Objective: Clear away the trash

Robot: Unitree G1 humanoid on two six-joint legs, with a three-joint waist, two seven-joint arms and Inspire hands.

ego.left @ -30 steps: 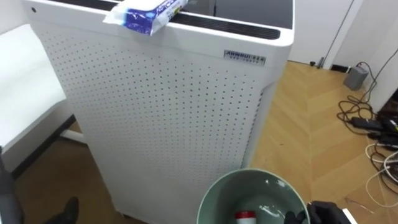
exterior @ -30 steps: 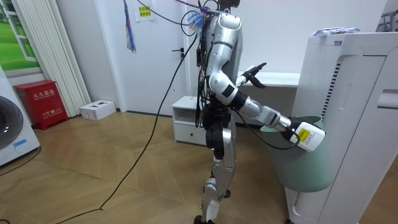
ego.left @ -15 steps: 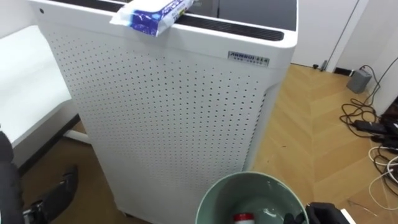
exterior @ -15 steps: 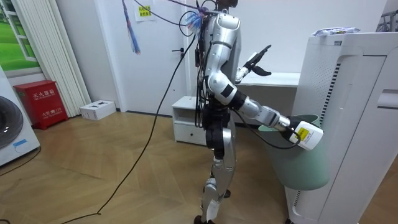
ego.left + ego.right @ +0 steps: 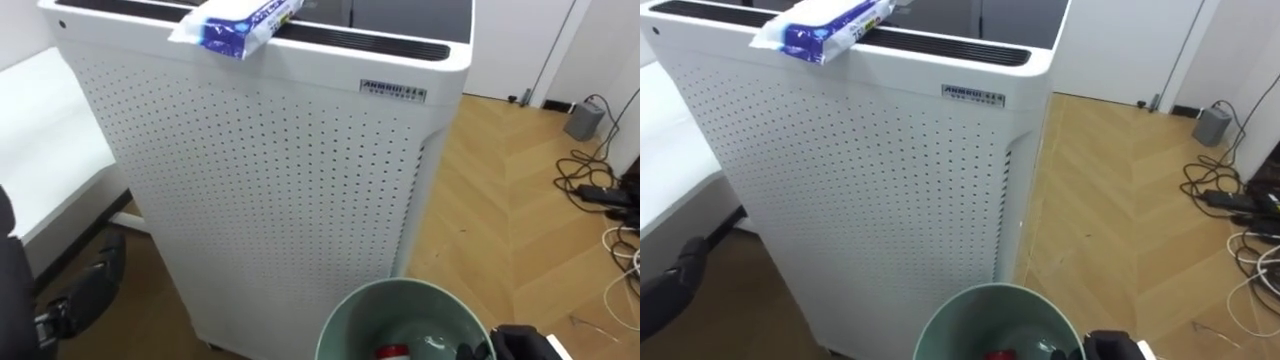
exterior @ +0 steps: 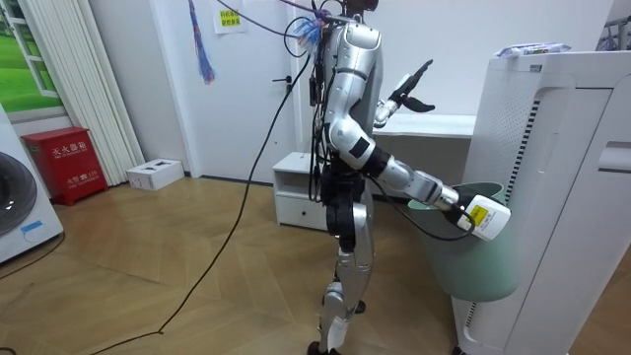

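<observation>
A blue-and-white packet (image 5: 238,25) lies on the top front edge of a tall white perforated appliance (image 5: 280,180) that I stand in front of. Low before me hangs a green bin (image 5: 345,310) with a red-and-white item (image 5: 392,352) at its bottom. My right hand (image 5: 500,345) grips the bin's rim, its dark fingers curled over the edge. In the room view the bin (image 6: 483,261) hangs beside the appliance. My left hand (image 5: 85,295) shows at the lower left, open and holding nothing, well below the packet. The room view has it (image 6: 409,87) raised at chest height.
A white table (image 5: 45,140) stands to the left of the appliance. Cables (image 5: 605,200) and a small grey box (image 5: 583,118) lie on the wooden floor at the right. Behind me are a low white cabinet (image 6: 296,192) and a red box (image 6: 64,163).
My left hand has risen and come further into the lower left of the eye view. The right hand and the bin have stayed put.
</observation>
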